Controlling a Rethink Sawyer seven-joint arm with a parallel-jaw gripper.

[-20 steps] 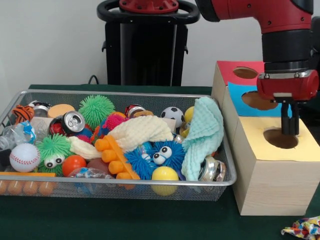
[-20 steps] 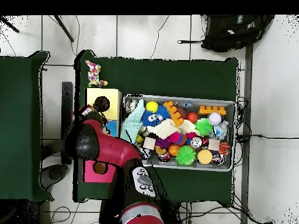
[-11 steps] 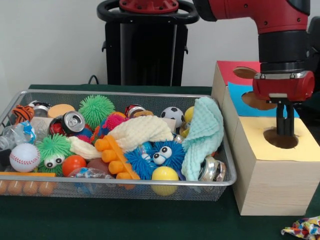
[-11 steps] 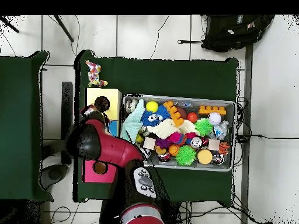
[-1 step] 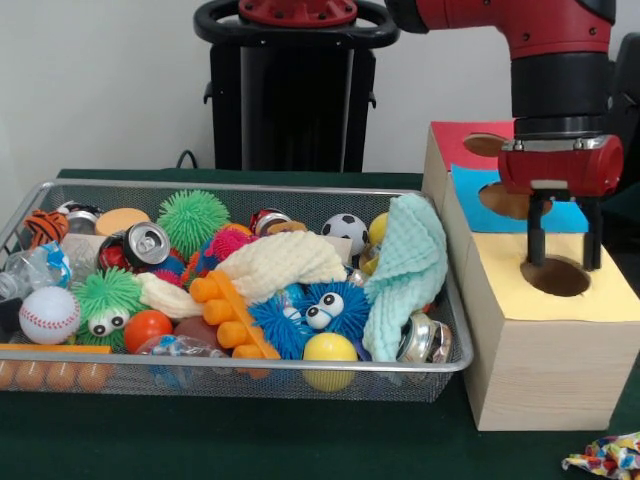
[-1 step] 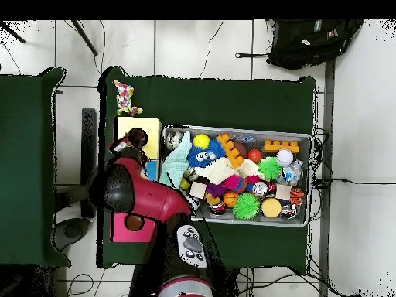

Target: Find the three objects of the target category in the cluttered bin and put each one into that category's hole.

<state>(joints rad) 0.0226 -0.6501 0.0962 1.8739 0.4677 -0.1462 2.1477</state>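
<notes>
A dark green cloth covers the table (image 5: 250, 440), and a pale wall rises behind it in the front view; the overhead view shows tiled floor around the table and a black backpack (image 6: 313, 40) lying on it.

A wire mesh bin (image 5: 230, 375) sits on the cloth, crowded with toys and scraps. Near its front edge lie a white baseball (image 5: 47, 314), an orange ball (image 5: 146, 328), a yellow ball (image 5: 329, 350) and a blue fuzzy toy with googly eyes (image 5: 312, 312). A green fuzzy toy with eyes (image 5: 105, 300) sits beside the baseball. Farther back are a green spiky ball (image 5: 192, 220), a small soccer ball (image 5: 346, 231) and a drink can (image 5: 140, 245) lying tilted. A cream cloth (image 5: 280, 262) drapes over the middle, and a mint green cloth (image 5: 412, 270) hangs over the bin's end nearest the box.

Just beside that end stands a wooden sorting box (image 5: 540, 345) with 3 coloured tops, each with 1 hole: a yellow panel (image 5: 600, 295), a blue panel (image 5: 570, 215) and a red panel (image 5: 455, 140).

The red and black arm comes down over the box. Its gripper (image 5: 563, 245) hangs right above the yellow panel's hole (image 5: 556, 277), its 2 black fingers (image 5: 535, 230) spread apart with nothing between them.
</notes>
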